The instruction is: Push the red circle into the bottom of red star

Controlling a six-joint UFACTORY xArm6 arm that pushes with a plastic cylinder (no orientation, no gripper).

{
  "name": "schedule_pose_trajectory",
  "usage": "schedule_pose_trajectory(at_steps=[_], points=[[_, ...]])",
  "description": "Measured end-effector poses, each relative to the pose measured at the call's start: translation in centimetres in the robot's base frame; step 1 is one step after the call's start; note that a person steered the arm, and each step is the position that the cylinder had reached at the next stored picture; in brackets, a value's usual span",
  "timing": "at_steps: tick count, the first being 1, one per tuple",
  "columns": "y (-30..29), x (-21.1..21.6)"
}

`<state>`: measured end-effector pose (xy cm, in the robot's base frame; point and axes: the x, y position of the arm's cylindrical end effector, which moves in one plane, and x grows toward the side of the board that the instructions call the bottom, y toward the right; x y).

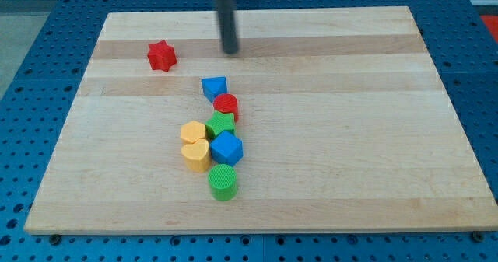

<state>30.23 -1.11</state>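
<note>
The red circle [226, 105] lies near the board's middle, touching a blue block [213, 88] above it and a green block [220, 125] below it. The red star [162, 56] sits alone toward the view's upper left. My tip [230, 52] is near the view's top, above the blue block and to the right of the red star, apart from every block.
Below the red circle a cluster holds a yellow block [193, 131], a yellow heart [195, 155], a blue block [227, 148] and a green circle [223, 182]. The wooden board [373, 137] lies on a blue perforated table.
</note>
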Motion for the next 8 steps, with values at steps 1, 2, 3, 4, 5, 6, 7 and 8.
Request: schedule_pose_trajectory(at_steps=[1, 2, 3, 4, 5, 6, 7, 8], points=[[7.8, 4.0], [11.9, 10.4], [11.1, 15.3], [4.4, 15.2], [-3.4, 14.6], [-10.7, 13.9], [-17.0, 11.7], [-18.9, 10.9]])
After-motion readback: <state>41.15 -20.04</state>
